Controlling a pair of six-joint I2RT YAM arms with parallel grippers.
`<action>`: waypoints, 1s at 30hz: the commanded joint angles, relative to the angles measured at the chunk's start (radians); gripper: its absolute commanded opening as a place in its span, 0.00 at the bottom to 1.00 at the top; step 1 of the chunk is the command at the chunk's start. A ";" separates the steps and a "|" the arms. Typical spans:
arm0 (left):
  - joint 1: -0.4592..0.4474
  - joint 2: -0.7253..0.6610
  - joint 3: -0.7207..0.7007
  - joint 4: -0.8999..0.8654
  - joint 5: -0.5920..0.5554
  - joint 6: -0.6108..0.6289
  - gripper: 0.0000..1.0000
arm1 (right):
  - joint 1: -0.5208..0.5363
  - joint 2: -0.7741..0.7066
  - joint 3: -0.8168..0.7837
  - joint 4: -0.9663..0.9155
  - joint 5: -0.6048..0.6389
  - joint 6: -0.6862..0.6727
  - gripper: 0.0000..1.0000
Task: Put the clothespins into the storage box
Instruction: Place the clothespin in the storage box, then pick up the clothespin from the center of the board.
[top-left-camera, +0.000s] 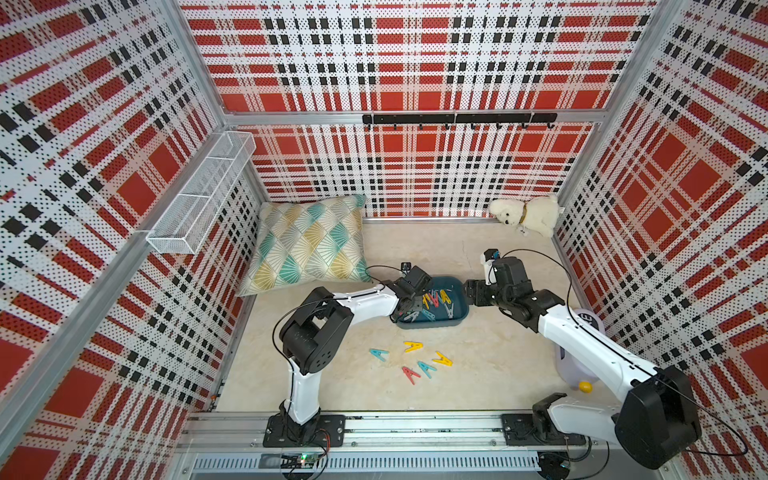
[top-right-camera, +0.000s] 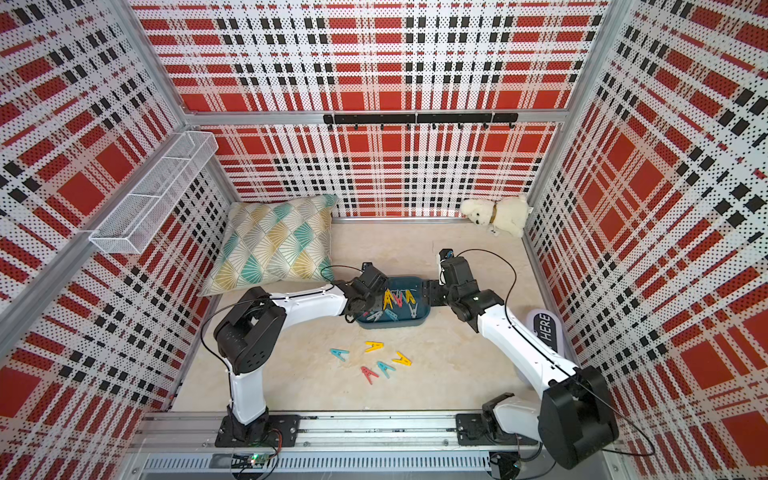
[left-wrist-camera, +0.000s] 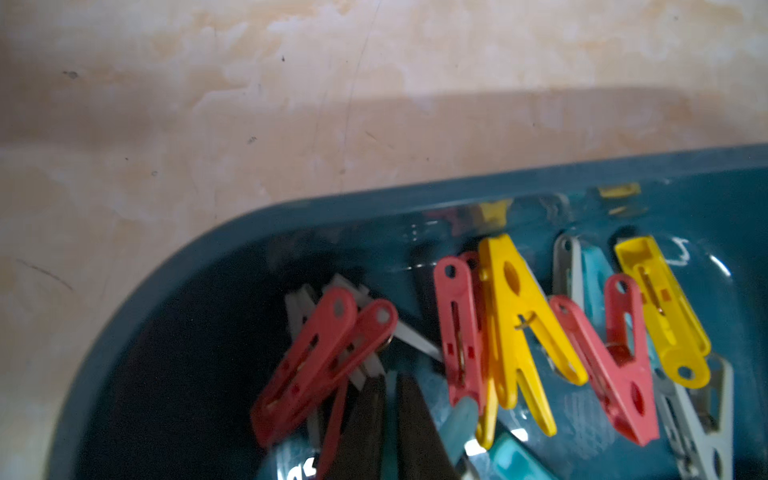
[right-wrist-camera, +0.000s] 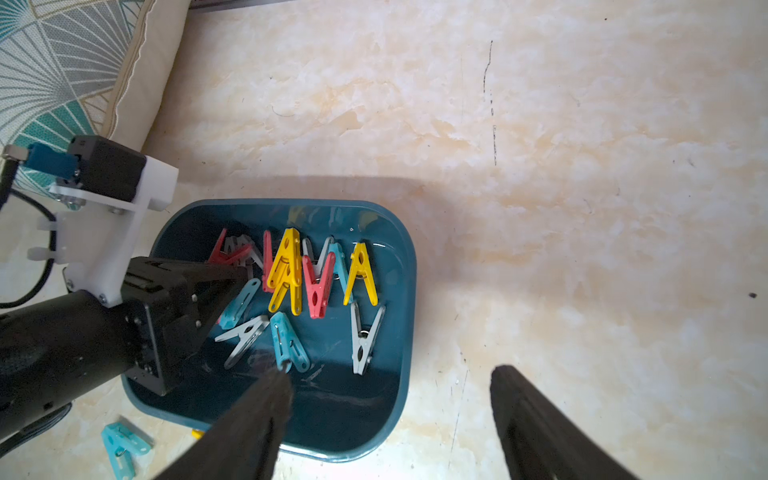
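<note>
The dark teal storage box (top-left-camera: 440, 326) (top-right-camera: 395, 325) holds several red, yellow, teal and grey clothespins (right-wrist-camera: 316, 286). My left gripper (top-left-camera: 406, 312) (left-wrist-camera: 390, 380) hangs inside the box's left end. Its fingers stand a narrow slit apart with a teal clothespin between them. A blurred red clothespin (left-wrist-camera: 324, 365) lies just beside them. My right gripper (top-left-camera: 470, 294) (right-wrist-camera: 390, 384) is open wide over the box's right end, one finger above the inside and one above the table. Several loose clothespins (top-left-camera: 412, 346) (top-right-camera: 385, 368) lie on the table in front of the box.
A patterned pillow (top-left-camera: 307, 245) leans at the back left, close behind the box. A white plush dog (top-left-camera: 525, 216) sits in the back right corner. A white and lilac object (top-left-camera: 575, 365) with a yellow ball (top-left-camera: 586, 386) stands under my right arm. A wire basket (top-left-camera: 203, 195) hangs on the left wall.
</note>
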 joint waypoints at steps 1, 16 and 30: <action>0.003 0.004 0.039 -0.035 -0.005 0.026 0.18 | 0.006 -0.021 0.018 0.007 0.000 -0.012 0.83; -0.008 -0.184 0.119 -0.112 -0.062 0.050 0.26 | 0.006 -0.032 0.013 0.001 0.020 -0.023 0.83; -0.039 -0.701 -0.349 -0.215 0.016 0.091 0.26 | 0.006 0.006 0.008 0.032 -0.006 -0.029 0.83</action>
